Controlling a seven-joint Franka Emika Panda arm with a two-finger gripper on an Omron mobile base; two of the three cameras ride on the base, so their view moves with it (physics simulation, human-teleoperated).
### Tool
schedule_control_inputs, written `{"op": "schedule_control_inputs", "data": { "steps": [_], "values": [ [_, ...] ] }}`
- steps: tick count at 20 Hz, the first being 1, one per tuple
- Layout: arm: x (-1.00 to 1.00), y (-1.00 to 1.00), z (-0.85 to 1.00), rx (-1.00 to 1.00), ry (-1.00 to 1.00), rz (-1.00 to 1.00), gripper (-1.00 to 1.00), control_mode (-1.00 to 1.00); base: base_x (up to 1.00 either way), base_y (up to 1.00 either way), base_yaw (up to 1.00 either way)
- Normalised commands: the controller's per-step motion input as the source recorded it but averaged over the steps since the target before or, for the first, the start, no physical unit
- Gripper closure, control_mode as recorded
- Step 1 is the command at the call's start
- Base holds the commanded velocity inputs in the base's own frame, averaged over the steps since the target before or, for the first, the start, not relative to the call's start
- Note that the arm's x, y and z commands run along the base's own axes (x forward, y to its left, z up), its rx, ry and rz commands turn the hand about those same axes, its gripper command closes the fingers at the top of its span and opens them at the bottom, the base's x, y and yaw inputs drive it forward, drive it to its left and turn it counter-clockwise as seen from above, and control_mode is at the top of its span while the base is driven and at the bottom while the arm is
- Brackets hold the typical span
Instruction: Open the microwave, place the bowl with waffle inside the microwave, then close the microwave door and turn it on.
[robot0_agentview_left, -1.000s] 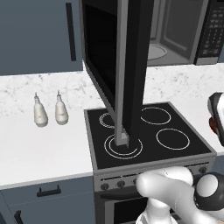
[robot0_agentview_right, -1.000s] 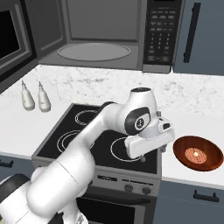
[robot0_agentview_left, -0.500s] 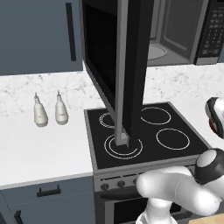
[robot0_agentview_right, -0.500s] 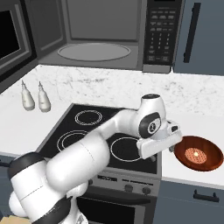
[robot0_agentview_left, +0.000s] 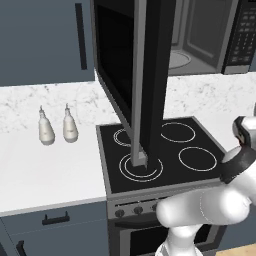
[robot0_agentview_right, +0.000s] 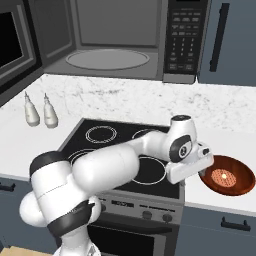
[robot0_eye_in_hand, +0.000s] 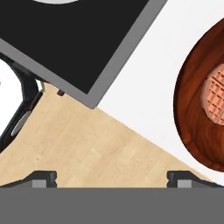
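I have the pincer (robot0_eye_in_hand: 111, 176) spread wide and empty, just beside the bowl (robot0_agentview_right: 226, 176), which sits on the tabletop (robot0_agentview_right: 220, 117) right of the stove (robot0_agentview_right: 125, 150). The bowl looks rigid, light and smooth; I judge its near rim the best hold. The waffle (robot0_agentview_right: 222, 176) lies loose inside. Beyond, the microwave (robot0_agentview_right: 120, 40) stands open. The hand view cuts off the bowl's far side.

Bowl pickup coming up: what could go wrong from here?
1. The bowl sits near the counter's front edge; a sideways nudge from the open tool could push it off.
2. The waffle lies loose and could slide out if tilted.
3. The open microwave door juts over the stove.
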Motion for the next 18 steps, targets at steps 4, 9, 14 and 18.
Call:
{"op": "schedule_control_inputs", "data": {
  "steps": [4,9,14,18],
  "values": [
    [0.19,-0.09,-0.29,0.0,-0.02,0.0,-1.0,-1.0,0.0,0.0,0.0],
    [0.17,-0.14,-0.22,0.0,-0.02,0.0,-1.0,-1.0,0.0,0.0,0.0],
    [0.2,-0.13,-0.24,0.0,-0.01,0.0,-1.0,-1.0,0.0,0.0,0.0],
    [0.2,-0.16,-0.18,0.0,-0.02,0.0,-1.0,-1.0,0.0,0.0,0.0]
  ]
}}
